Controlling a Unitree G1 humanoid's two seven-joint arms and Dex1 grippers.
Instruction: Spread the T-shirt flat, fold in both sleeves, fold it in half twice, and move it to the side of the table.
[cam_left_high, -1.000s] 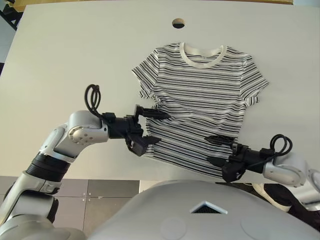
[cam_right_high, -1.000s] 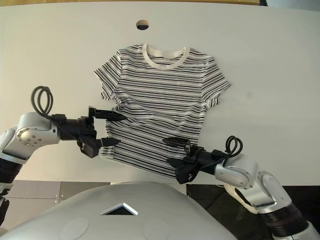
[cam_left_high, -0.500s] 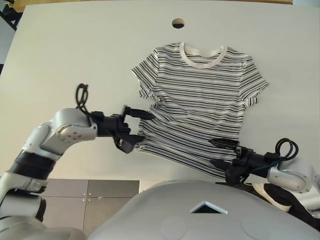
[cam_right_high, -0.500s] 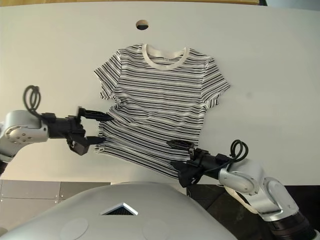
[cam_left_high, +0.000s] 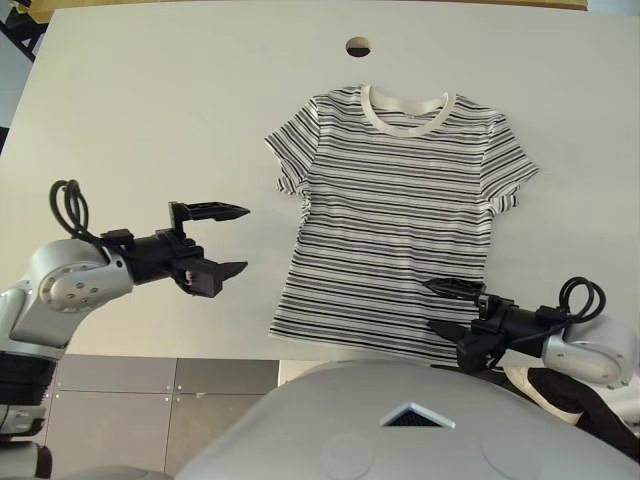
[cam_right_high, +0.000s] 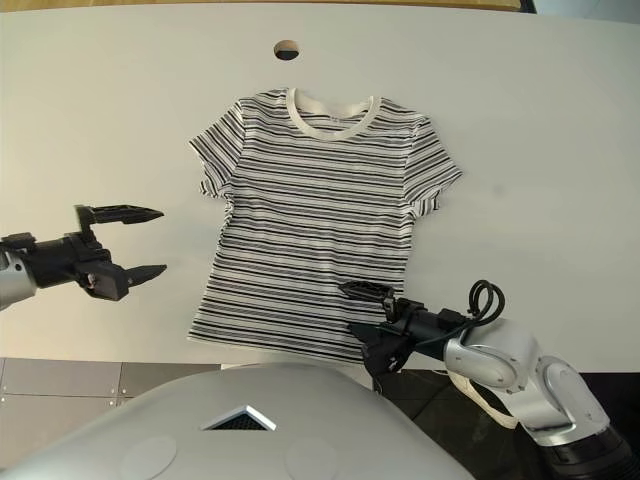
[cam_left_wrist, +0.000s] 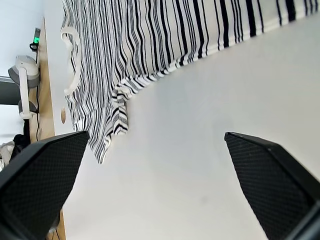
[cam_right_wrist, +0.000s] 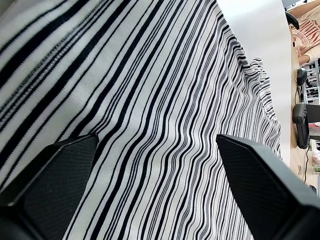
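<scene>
The T-shirt (cam_left_high: 400, 200) is lying flat on the table (cam_left_high: 150, 120), its hem partly hiding behind the right gripper (cam_left_high: 432, 304), whose fingers are gaping over it. The left gripper (cam_left_high: 240, 238) is hovering wide-open just off the shirt's left edge.

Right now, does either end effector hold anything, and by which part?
Nothing is held. Both are open: left end effector beside the T-shirt, right end effector over its hem.

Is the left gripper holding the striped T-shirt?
No, the left gripper hangs open over the white table, apart from the black-and-white striped T-shirt.
</scene>
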